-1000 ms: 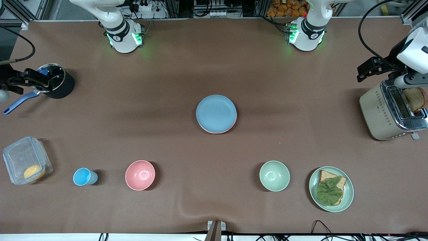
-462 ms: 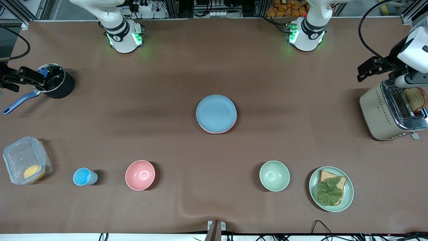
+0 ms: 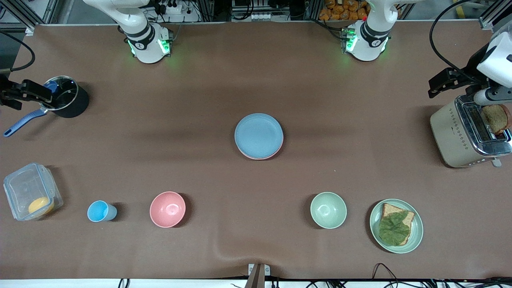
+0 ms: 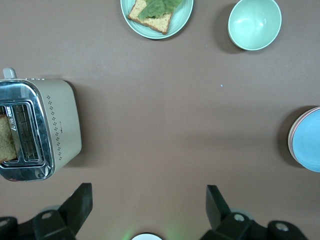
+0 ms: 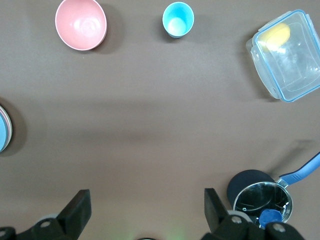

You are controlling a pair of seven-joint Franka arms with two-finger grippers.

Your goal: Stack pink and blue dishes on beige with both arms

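Observation:
The light blue plate (image 3: pixel 258 135) lies on top of a stack at the middle of the table. The pale pink plate's rim (image 3: pixel 262 158) peeks out under it. The beige plate is hidden from sight. An edge of the stack also shows in the left wrist view as blue plate (image 4: pixel 311 142) over pink rim (image 4: pixel 291 142). My left gripper (image 3: pixel 442 83) hangs open and empty above the toaster end of the table, seen too at left gripper (image 4: pixel 147 195). Over the black pot hangs my right gripper (image 3: pixel 24 93), open and empty, also right gripper (image 5: pixel 146 196).
A toaster (image 3: pixel 464 134) holding bread stands at the left arm's end. Nearer the camera sit a green plate with toast (image 3: pixel 396 226), a green bowl (image 3: pixel 328 210), a pink bowl (image 3: pixel 167 209), a blue cup (image 3: pixel 100 211) and a clear container (image 3: pixel 30 192). A black pot (image 3: pixel 66 98) stands at the right arm's end.
My right gripper has drifted a little outward toward its end of the table. The left gripper and the plate stack have barely moved.

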